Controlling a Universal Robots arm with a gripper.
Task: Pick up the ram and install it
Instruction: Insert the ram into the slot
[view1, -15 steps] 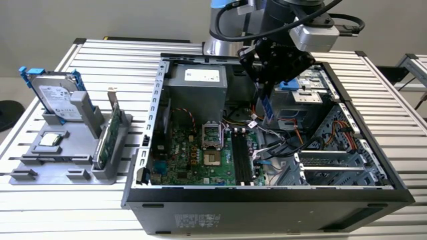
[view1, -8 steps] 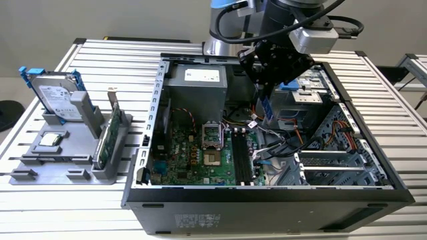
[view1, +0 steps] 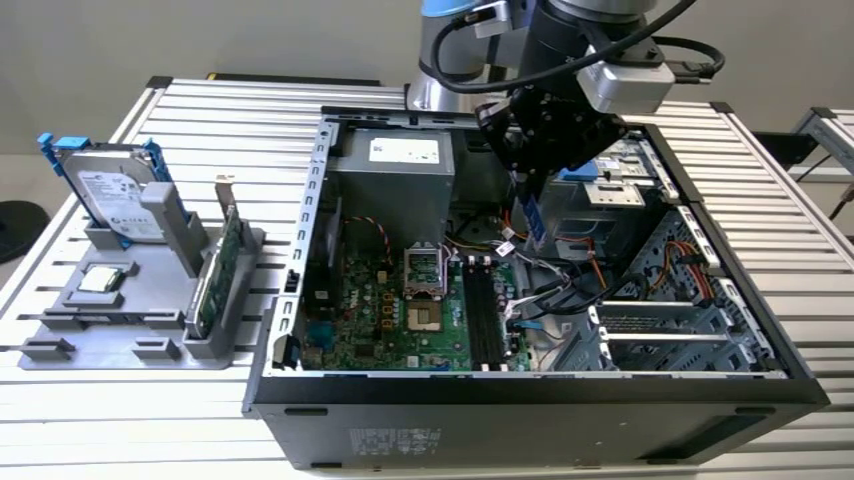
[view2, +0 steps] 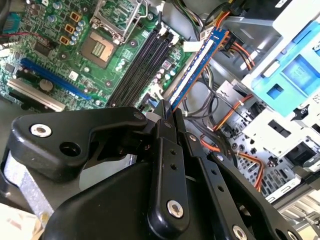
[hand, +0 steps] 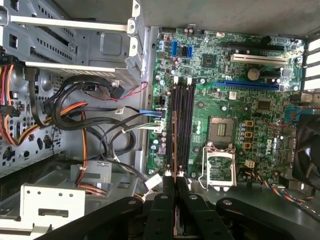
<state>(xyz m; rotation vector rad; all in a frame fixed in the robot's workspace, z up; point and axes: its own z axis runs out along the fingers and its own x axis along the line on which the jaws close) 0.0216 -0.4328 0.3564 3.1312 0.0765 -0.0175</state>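
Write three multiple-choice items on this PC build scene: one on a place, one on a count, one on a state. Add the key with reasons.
1. Where is the ram?
A. On the grey stand outside the case
B. Held above the open computer case
C. Flat on the table

2. How many long black memory slots lie side by side on the motherboard?
A. One
B. Four
C. Eight

3. How does the gripper stand?
A. Shut on the ram
B. Open and free
C. Shut on a cable

Key: 1 B, the exterior view shows the stick hanging from the arm over the case's inside. 2 B, the first wrist view shows four parallel slots. 3 A, the second wrist view shows the fingers clamped on the stick's end.
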